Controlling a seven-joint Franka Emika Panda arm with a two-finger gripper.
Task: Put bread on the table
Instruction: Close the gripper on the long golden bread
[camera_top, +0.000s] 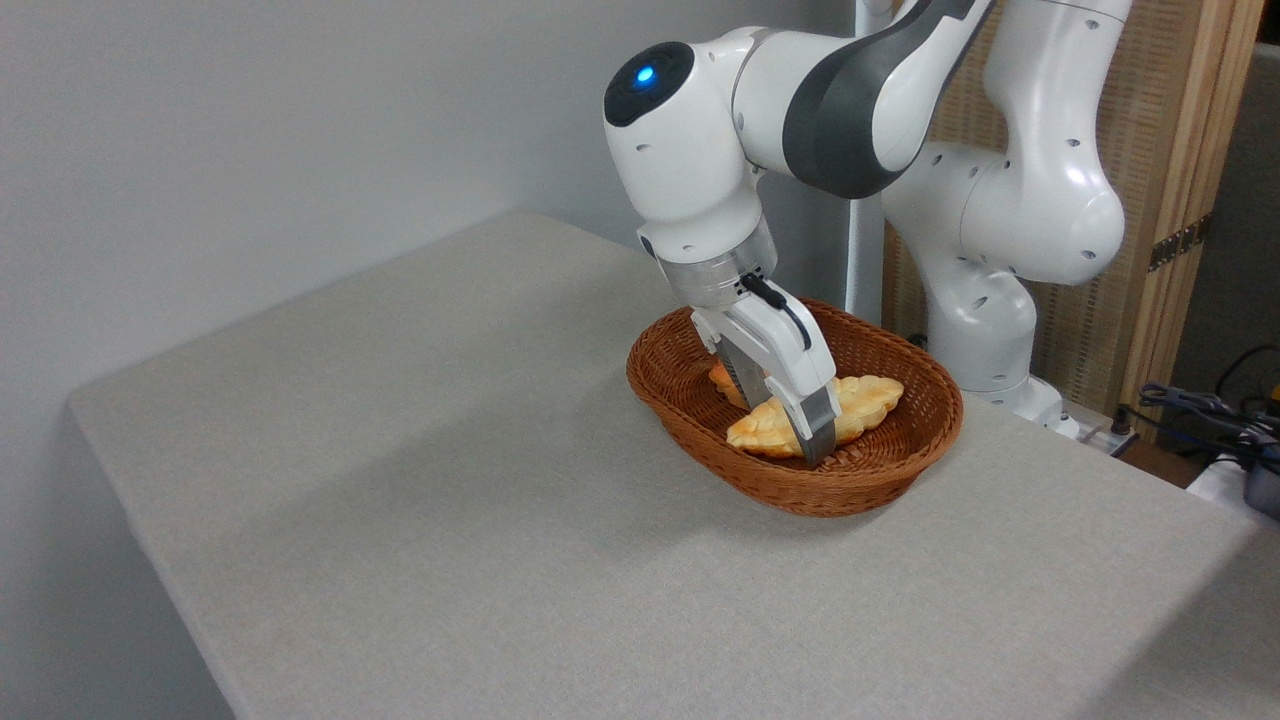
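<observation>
One desk (420, 520) fills the near ground, a large rectangle under plain, light grey-beige cloth with a fine, matte weave and a rounded near-left corner. On it, towards the right, sits one basket (800, 485), an oval of brown wicker with a tightly woven wall and a braided rim. Two baked items lie inside. The bread (870, 400) is one long, flattish, pale-golden loaf with lumpy, scalloped edges and browner tips, lying lengthwise on the basket floor towards its near wall. Behind it, mostly hidden by the robot's hand, one small orange bun (722, 380) shows only as a sliver.

One gripper (800, 425) reaches down into the basket, white-bodied with grey metal fingers. Its near finger (820, 435) stands in front of the loaf's middle and the other is behind; the fingers appear to straddle the loaf, but whether they are pressing on it cannot be told from this angle.

Above rises one robot arm (820, 100), smooth glossy white with dark grey joint bands and a single blue light on the wrist housing. Farther back stand a woven-panel screen (1150, 150) in a pale wood frame and, at the far right, a tangle of dark cables (1200, 405).
</observation>
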